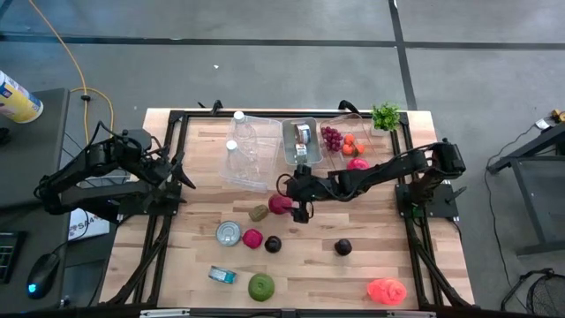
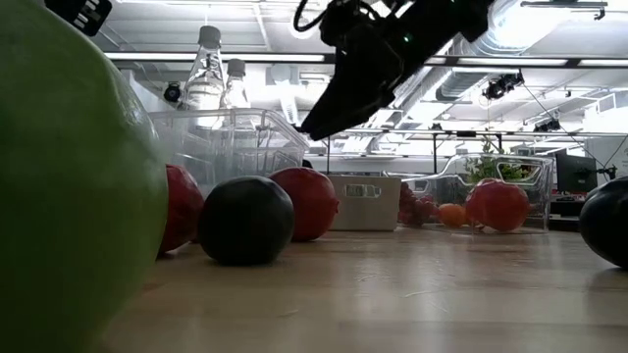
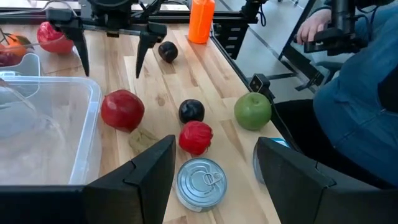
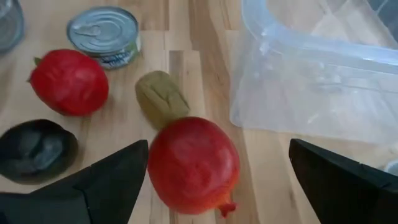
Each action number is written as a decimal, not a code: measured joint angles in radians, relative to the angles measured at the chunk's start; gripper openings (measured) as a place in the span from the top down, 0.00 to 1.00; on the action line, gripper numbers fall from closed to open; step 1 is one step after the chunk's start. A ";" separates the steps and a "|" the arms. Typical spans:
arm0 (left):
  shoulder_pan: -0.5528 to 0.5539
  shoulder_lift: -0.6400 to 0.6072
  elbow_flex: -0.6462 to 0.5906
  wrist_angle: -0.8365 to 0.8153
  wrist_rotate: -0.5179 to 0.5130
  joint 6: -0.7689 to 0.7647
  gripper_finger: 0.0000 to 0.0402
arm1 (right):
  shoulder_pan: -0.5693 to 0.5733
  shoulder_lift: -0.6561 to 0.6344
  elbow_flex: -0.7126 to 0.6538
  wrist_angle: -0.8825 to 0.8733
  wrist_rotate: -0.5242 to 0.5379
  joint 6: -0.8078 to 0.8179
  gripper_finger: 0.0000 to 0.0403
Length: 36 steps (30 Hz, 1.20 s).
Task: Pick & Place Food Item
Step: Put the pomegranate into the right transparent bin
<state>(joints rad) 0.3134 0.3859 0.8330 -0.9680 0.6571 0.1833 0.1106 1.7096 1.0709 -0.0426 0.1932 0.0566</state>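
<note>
A red pomegranate (image 4: 194, 165) rests on the wooden table (image 1: 371, 221) beside a clear bin holding two clear bottles; it also shows in the high view (image 1: 280, 205). My right gripper (image 4: 219, 146) hovers open just above it, one finger on each side, and touches nothing. The left wrist view shows the same open fingers (image 3: 81, 50) above the pomegranate (image 3: 122, 110). My left gripper (image 3: 214, 149) waits open and empty at the table's left edge (image 1: 181, 172).
Near the pomegranate lie an olive-brown lump (image 1: 258, 213), a tin can (image 1: 229, 233), a smaller red fruit (image 1: 252, 238) and two dark fruits (image 1: 273, 244) (image 1: 343, 247). A green apple (image 1: 261, 286) and an orange-pink item (image 1: 387, 291) sit near the front edge. Clear bins (image 1: 300, 141) line the back.
</note>
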 joint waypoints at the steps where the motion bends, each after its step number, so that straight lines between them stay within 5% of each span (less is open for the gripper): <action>1: 0.000 0.000 -0.001 0.000 0.000 0.000 0.45 | 0.000 0.000 -0.012 0.022 -0.007 0.000 0.07; 10: 0.000 0.000 -0.074 0.083 0.003 -0.078 0.45 | 0.001 0.097 -0.041 0.222 -0.099 -0.071 0.07; 15: -0.001 0.000 -0.102 0.124 0.002 -0.101 0.45 | 0.013 0.193 -0.042 0.308 -0.047 -0.160 0.07; 36: -0.002 -0.007 -0.103 0.154 0.001 -0.108 0.45 | -0.023 0.243 -0.040 0.264 -0.132 -0.035 0.09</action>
<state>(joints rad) 0.3119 0.3786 0.7296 -0.8143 0.6579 0.0756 0.0881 1.9522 1.0309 0.2218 0.0611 0.0218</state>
